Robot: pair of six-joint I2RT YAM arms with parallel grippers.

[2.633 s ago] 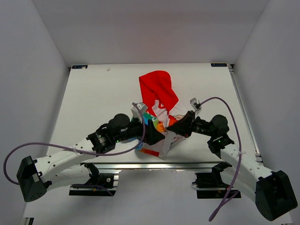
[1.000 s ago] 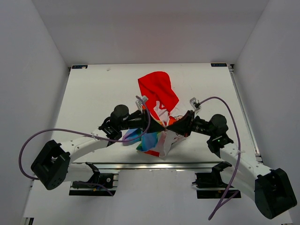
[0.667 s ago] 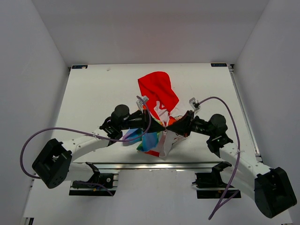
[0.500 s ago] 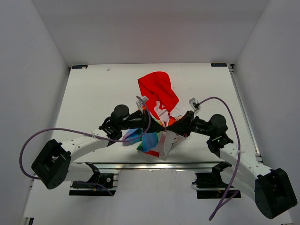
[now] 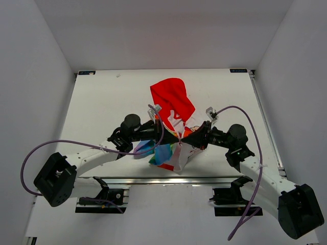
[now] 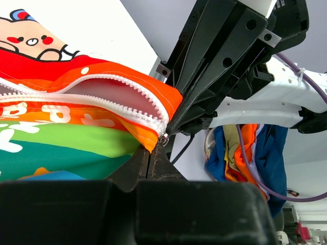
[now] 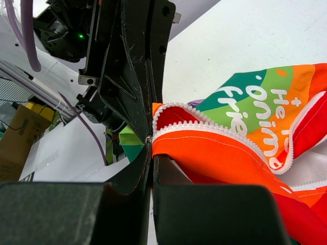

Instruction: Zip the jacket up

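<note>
Closest to the left wrist camera, the left gripper (image 6: 152, 155) has its jaws pressed together on the bottom corner of the jacket (image 6: 76, 125). The metal slider (image 6: 163, 138) sits just past the tips. The right gripper (image 7: 151, 153) meets it tip to tip, its jaws also pinched tight on the hem where the 2 rows of teeth (image 7: 179, 125) join. I cannot tell whether either one grips the pull tab itself.

The step looks like getting the slider started. To do it well, 1 gripper should hold the hem taut behind the slider while the other draws the slider straight along the teeth. Beyond the jaws the 2 rows gape apart, so slack there could jam it.

Farther out, the striped front hangs bunched below the jaws, and the red hood (image 5: 172, 97) lies flat on the table (image 5: 102, 102) beyond them. The 2 grippers crowd each other, and a purple cable (image 5: 162, 133) loops close to the left one.
</note>
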